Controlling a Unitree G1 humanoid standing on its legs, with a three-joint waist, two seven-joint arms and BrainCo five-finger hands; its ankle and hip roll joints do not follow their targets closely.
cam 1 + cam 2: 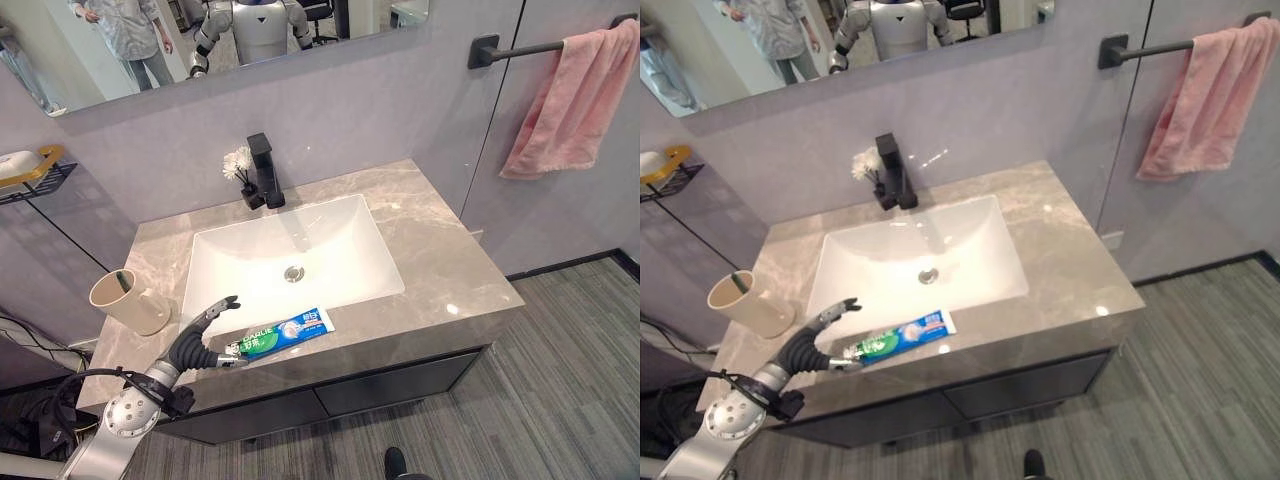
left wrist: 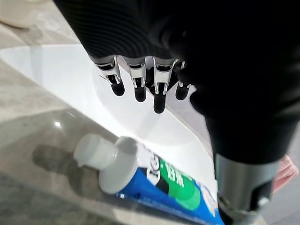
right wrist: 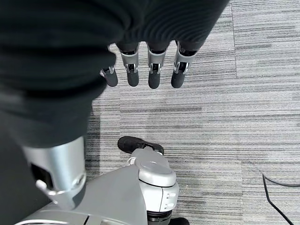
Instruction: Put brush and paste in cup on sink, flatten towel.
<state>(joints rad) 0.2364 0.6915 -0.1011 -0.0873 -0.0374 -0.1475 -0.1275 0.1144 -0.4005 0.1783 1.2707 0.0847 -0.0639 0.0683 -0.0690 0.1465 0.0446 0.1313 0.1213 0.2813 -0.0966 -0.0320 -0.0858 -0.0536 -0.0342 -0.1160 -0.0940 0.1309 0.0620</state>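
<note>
- The toothpaste tube (image 1: 283, 334) lies flat on the front strip of the grey marble bench (image 1: 450, 270), just ahead of the white sink basin (image 1: 290, 262). It is blue and green, with a white cap (image 2: 93, 152) on a wide white shoulder, and the capped end points toward my left robot hand (image 1: 196, 343).
- My left robot hand sits at the cap end of the tube, fingers (image 2: 138, 84) relaxed and only lightly bent, reaching out over the basin's edge. The thumb comes down close beside the cap; I cannot tell whether it touches. The hand holds nothing.
- The cream cup (image 1: 128, 301) with a side handle stands upright on the bench at the basin's left, near my left robot hand but apart from it. A dark-tipped toothbrush (image 1: 122, 282) stands inside it, leaning on the rim.
- The basin holds nothing but its round metal drain (image 1: 293, 272). A black tap (image 1: 264, 169) rises behind it, with a small pot of white flowers (image 1: 238, 165) just beside the tap.
- The pink towel (image 1: 580, 100) hangs bunched and creased over a black bar (image 1: 520, 48) on the wall, well to the right of the bench.
- My right robot hand (image 3: 140, 65) hangs over the grey striped floor (image 3: 243, 117), fingers straight and holding nothing.
- A gold-edged wall shelf (image 1: 35, 175) carries a white item left of the bench, and the mirror (image 1: 200, 40) above reflects a person standing by.
</note>
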